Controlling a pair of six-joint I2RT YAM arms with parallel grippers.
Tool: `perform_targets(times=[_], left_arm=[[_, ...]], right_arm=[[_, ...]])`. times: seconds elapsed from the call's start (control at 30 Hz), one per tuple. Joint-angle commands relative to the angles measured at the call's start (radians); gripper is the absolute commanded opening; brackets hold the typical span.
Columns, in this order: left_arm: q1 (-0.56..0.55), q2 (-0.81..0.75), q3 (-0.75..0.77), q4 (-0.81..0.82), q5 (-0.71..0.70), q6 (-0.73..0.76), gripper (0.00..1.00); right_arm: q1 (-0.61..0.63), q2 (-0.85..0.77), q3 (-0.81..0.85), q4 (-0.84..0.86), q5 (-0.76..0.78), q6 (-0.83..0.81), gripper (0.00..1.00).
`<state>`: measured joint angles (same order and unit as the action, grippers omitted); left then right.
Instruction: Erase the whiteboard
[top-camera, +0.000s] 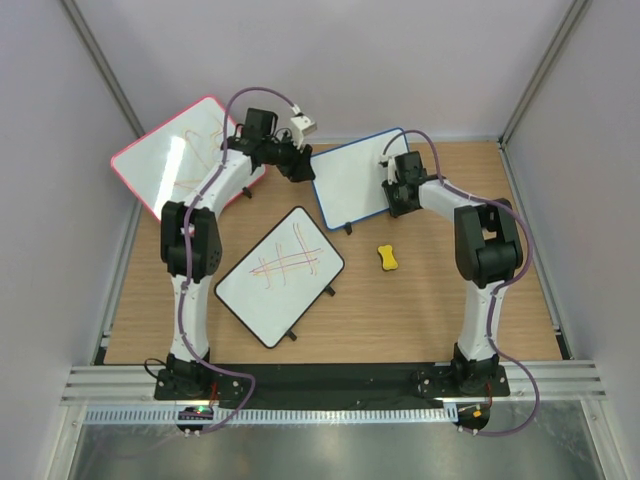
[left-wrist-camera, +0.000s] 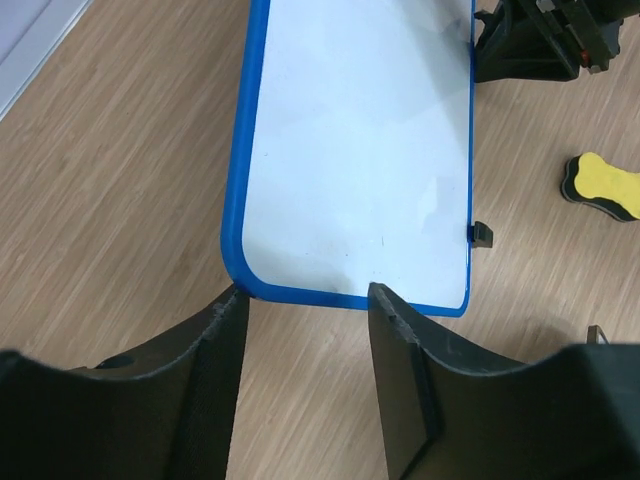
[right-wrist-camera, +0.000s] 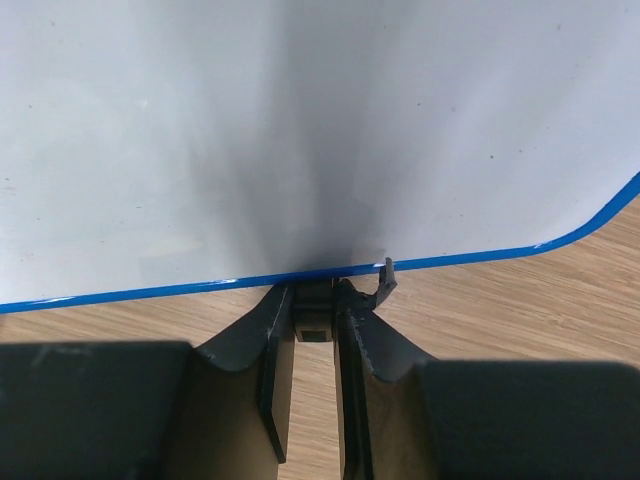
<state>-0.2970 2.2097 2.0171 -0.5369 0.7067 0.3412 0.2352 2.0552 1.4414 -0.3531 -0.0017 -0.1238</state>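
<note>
This looks like a robotics lab cell. Two robot arms, the left arm (top-camera: 190, 250) and the right arm (top-camera: 487, 250), stand bolted by a metal rail (top-camera: 560, 380) at the bottom of the frame. Plain pale panels (top-camera: 350, 60) enclose the wooden tabletop (top-camera: 400, 310) on three sides.

No readable text, label, brand or number anywhere: black-framed whiteboard (top-camera: 281, 276) at centre has only crossed red-orange strokes, pink-framed whiteboard (top-camera: 165, 165) at 10 o'clock only orange loops, small blue-framed whiteboard (top-camera: 352, 183) at 1 o'clock a bare white face.
</note>
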Motion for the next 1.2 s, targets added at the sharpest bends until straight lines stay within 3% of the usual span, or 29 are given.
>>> perform_targets(times=[0.0,0.17,0.37,0.83,1.17], left_arm=[[-0.013,-0.019,0.0,-0.017,0.002,0.028,0.52],[-0.014,-0.03,-0.001,-0.014,0.008,0.028,0.61],[-0.014,-0.059,-0.008,-0.014,-0.006,0.018,1.0],[-0.014,-0.14,-0.029,-0.029,-0.128,-0.06,1.0],[-0.01,-0.28,-0.107,-0.129,-0.464,-0.056,1.0]], right_arm=[[0.001,-0.033,-0.033,0.037,-0.003,0.038,0.01],[0.001,-0.029,-0.045,0.043,0.037,0.052,0.01],[-0.004,-0.023,-0.044,0.04,0.181,0.119,0.01],[-0.128,-0.035,-0.047,0.049,0.393,0.292,0.01],[-0.269,-0.003,-0.029,0.037,0.391,0.329,0.01]])
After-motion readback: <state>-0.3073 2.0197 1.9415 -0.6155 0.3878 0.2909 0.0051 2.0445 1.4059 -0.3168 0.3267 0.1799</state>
